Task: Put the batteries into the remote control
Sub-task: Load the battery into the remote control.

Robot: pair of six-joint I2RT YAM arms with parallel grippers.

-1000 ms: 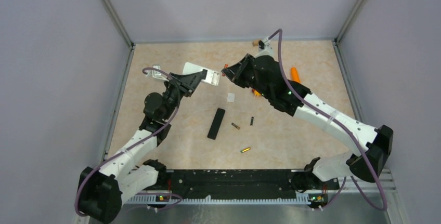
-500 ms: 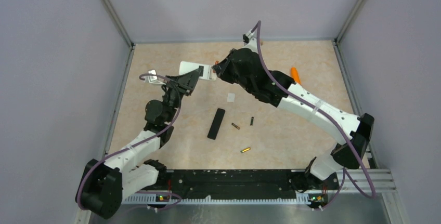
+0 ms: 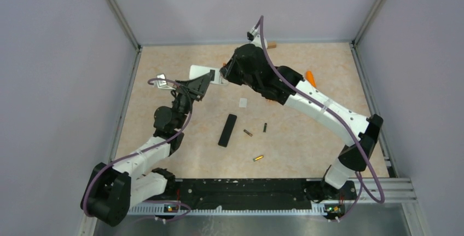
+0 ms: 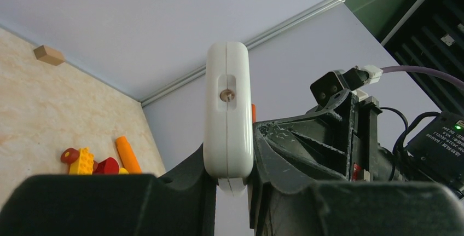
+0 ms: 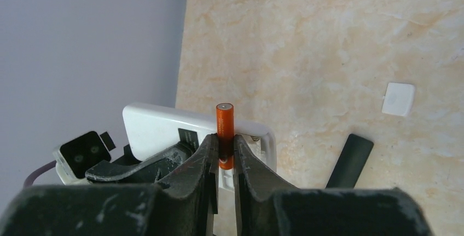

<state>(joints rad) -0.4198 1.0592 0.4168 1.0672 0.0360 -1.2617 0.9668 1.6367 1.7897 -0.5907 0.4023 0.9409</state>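
My left gripper (image 3: 207,81) is shut on the white remote control (image 3: 200,73), holding it above the table; in the left wrist view the remote (image 4: 228,110) stands edge-on between the jaws (image 4: 228,155). My right gripper (image 3: 225,75) is shut on an orange battery (image 5: 225,129), held upright at the remote's open end (image 5: 158,127), touching or just off it. An orange sliver of that battery (image 4: 253,113) shows behind the remote. Two small gold batteries (image 3: 248,133) (image 3: 258,158) and a short dark cylinder (image 3: 265,127) lie on the table.
A slim black bar (image 3: 227,130) lies mid-table, also in the right wrist view (image 5: 350,159). A small white square piece (image 3: 243,103) lies near it. An orange cone (image 3: 311,77) and toy bricks (image 4: 82,161) sit at the right. A wooden block (image 3: 272,45) lies by the back wall.
My right arm has swung left and toward the back with the orange battery, closing on the remote's end. My left gripper with the remote has barely moved.
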